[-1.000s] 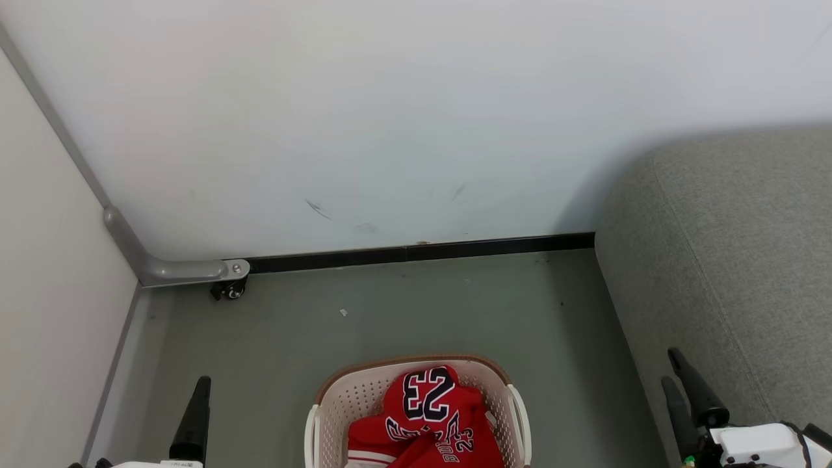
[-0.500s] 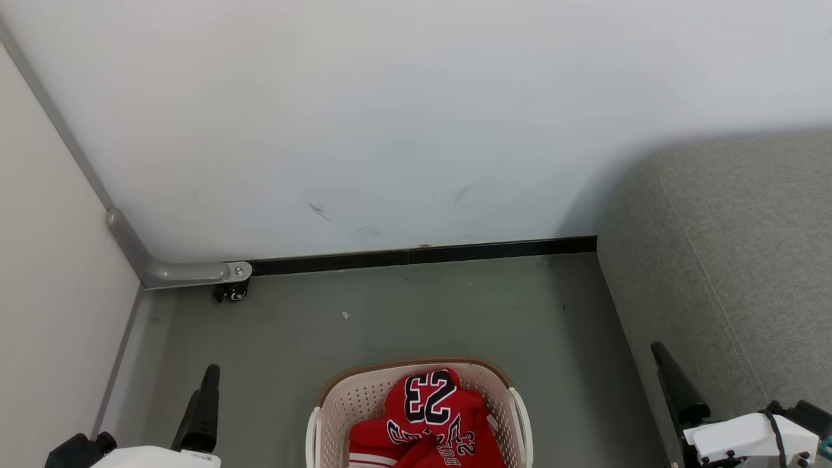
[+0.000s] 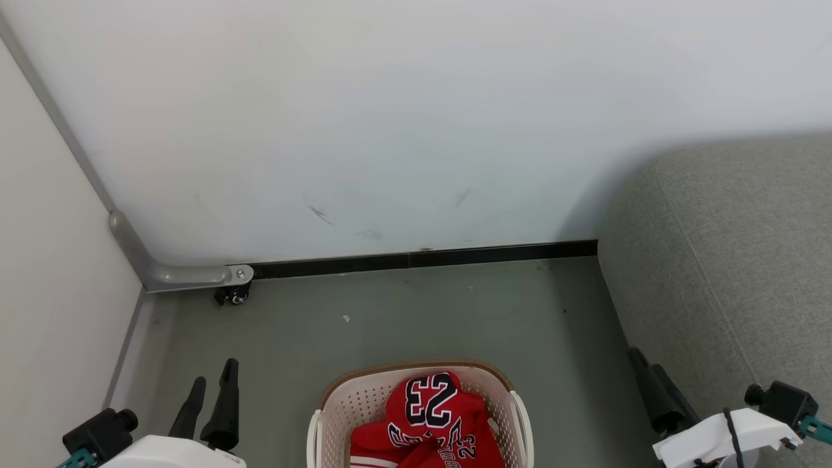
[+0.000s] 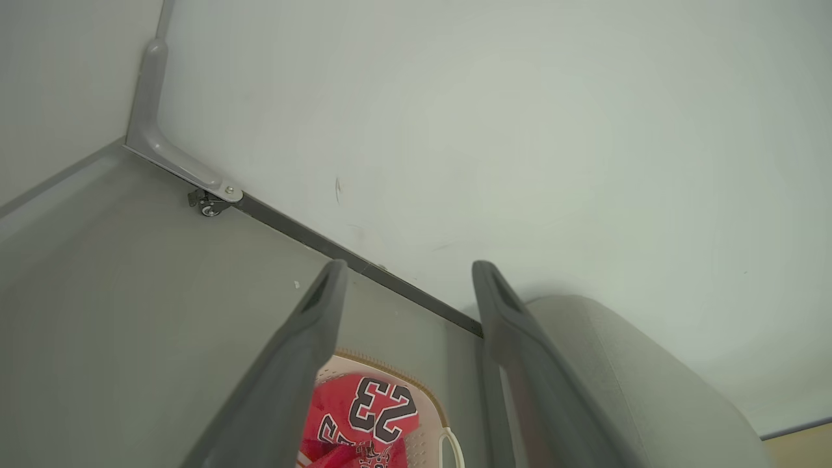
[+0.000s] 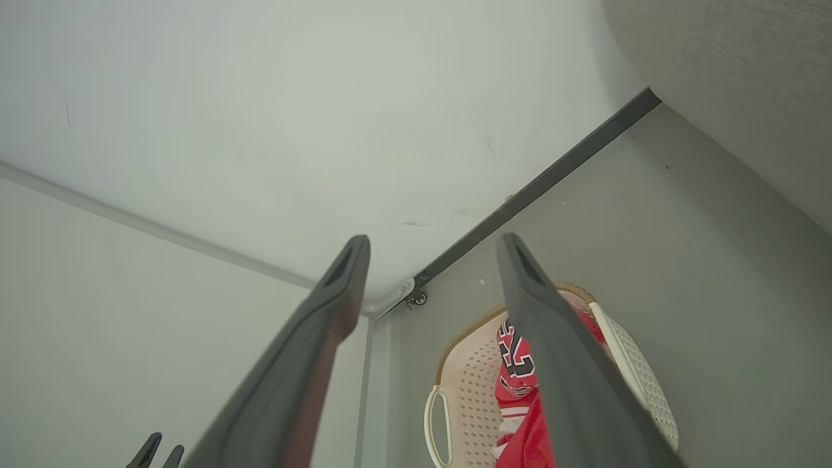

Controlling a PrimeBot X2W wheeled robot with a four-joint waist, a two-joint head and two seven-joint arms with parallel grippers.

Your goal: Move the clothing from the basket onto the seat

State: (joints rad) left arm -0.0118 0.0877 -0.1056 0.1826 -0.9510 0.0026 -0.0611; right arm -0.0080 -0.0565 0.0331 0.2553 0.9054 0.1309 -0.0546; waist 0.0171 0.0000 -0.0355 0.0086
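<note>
The red basketball clothing (image 3: 432,416) with the black-and-white 23 on it is bunched up inside the cream-white perforated plastic basket (image 3: 361,396) with the brown rim, at the near edge of the scene, pretty much dead centre. The basket sits on the dull grey-green floor (image 3: 416,318). The big grey fabric seat (image 3: 734,260) is off to the right of the basket, with a strip of floor between the two.

The left tool (image 3: 214,372) is at the near left, beside the basket but clear of it, its two long dark fingers spread wide with nothing in them. The right tool (image 3: 645,361) is at the near right, in front of the seat's side. Its wrist view shows the fingers spread just as wide, and it's holding nothing either.

At the far side there's a white wall (image 3: 390,130) with a few dark scuffs and a black skirting strip (image 3: 422,257) along the bottom. In the far left corner there's a grey metal foot (image 3: 182,274) with a small black caster (image 3: 234,296) under it. There's also a tiny white scrap (image 3: 346,318) on the floor between the basket and the wall.
</note>
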